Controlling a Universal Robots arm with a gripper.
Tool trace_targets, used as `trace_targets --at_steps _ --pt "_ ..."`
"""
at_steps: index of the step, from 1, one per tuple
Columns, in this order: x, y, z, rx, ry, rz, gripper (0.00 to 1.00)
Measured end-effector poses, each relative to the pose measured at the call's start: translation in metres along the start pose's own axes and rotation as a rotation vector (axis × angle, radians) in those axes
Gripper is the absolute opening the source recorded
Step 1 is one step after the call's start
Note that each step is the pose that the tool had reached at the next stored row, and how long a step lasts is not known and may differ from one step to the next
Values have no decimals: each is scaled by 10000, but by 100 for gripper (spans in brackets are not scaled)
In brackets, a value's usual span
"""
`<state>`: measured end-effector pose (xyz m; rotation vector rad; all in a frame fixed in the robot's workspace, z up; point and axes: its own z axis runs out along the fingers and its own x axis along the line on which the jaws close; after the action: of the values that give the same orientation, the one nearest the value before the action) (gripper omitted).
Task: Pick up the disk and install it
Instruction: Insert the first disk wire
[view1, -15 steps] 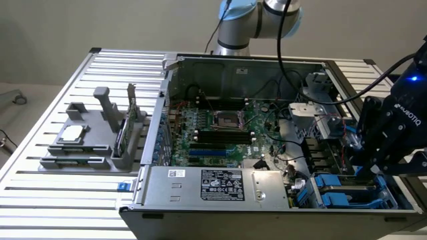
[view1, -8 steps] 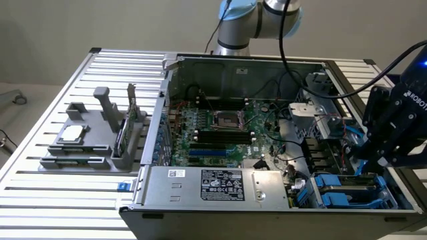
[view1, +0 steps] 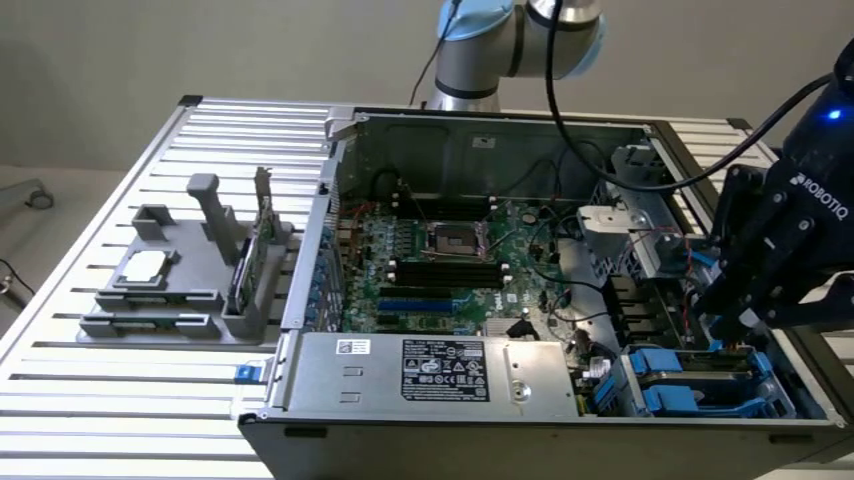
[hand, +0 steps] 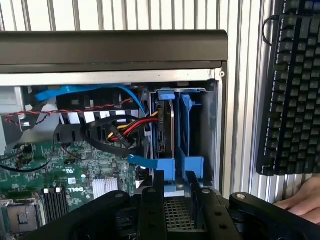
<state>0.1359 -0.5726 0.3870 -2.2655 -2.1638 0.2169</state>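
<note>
The disk (hand: 167, 127), a grey drive in a bright blue carrier, stands on edge in the drive bay at the corner of the open computer case (view1: 441, 385). My gripper (hand: 177, 182) is part open just above the carrier's blue end, one black finger (hand: 156, 200) on each side. In the exterior view the gripper (view1: 731, 325) hangs over the bay at the right, with the disk (view1: 701, 358) just below it among blue plastic parts. How deep the disk sits in the bay is hidden.
Red, yellow and black cables (hand: 127, 130) and a blue ribbon (hand: 85, 92) run beside the bay. A black keyboard (hand: 292, 85) lies outside the case, with a person's hand (hand: 302, 200) near it. A grey parts holder (view1: 187, 275) with a chip and a green card stands at the exterior view's left.
</note>
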Motion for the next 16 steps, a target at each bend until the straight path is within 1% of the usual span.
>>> trace_targets --at_steps 4,7,9,12,16 --pt "77 -74 -3 0 -6 2 31" --pt "179 -94 -11 -1 -15 2 31" --pt "228 -97 -16 -2 -17 2 31" --pt "248 -98 -18 -4 -18 3 31" --pt "250 -69 -18 -4 -16 2 31"
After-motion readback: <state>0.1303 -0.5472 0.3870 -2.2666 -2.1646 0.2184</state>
